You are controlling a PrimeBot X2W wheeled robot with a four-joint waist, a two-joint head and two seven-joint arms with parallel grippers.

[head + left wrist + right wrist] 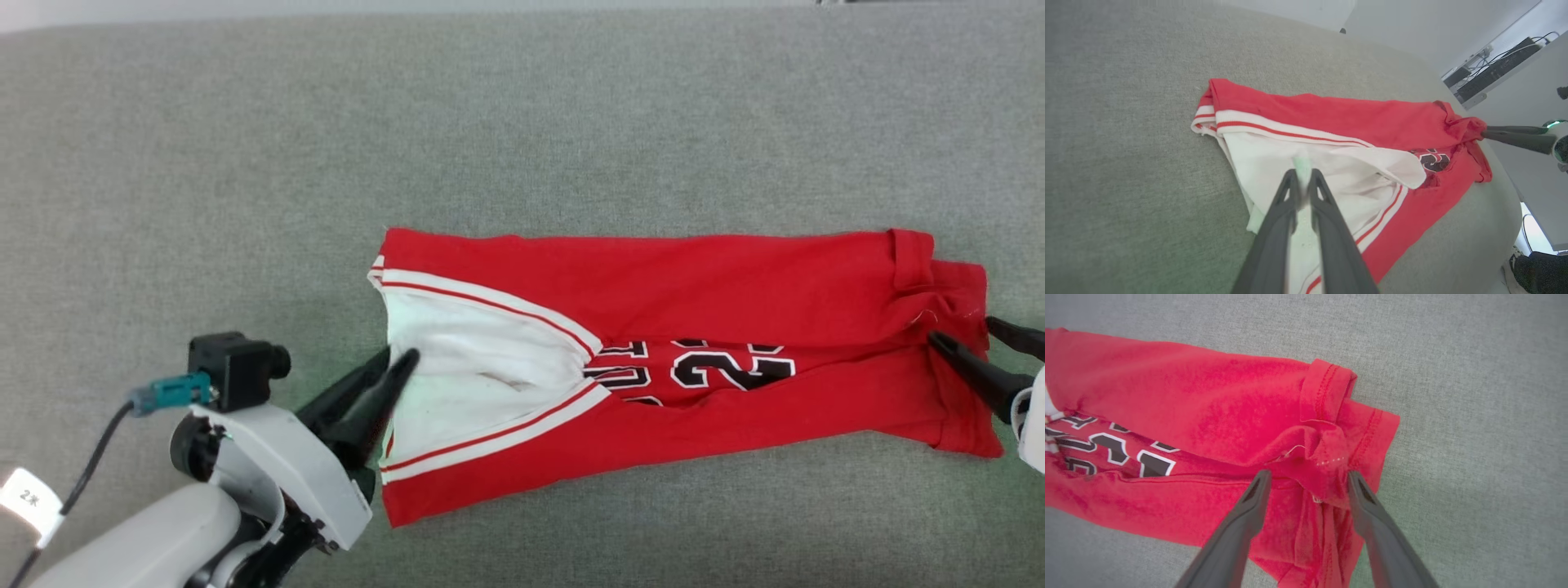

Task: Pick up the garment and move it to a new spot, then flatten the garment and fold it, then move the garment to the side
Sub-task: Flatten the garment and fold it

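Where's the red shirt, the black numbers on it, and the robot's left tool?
shirt (694, 269): head view, on the plain red cloth above the numbers.
numbers (729, 369): head view, on a black digit.
left tool (398, 358): head view, midway between its fingertips, at the white cloth.

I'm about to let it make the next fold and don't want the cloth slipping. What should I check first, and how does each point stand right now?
1. Left pincer shut on white cloth at the left end of the garment: ok.
2. Right pincer gripping the red hem: not ok. It is open and straddles the hem.
3. Hem end lying flat: not ok. It is bunched.
4. Long sides folded inward, partly covering the number print: ok.
5. How many layers the left pincer holds: cannot tell.
6. Bare grey surface around the garment for the fold: ok.
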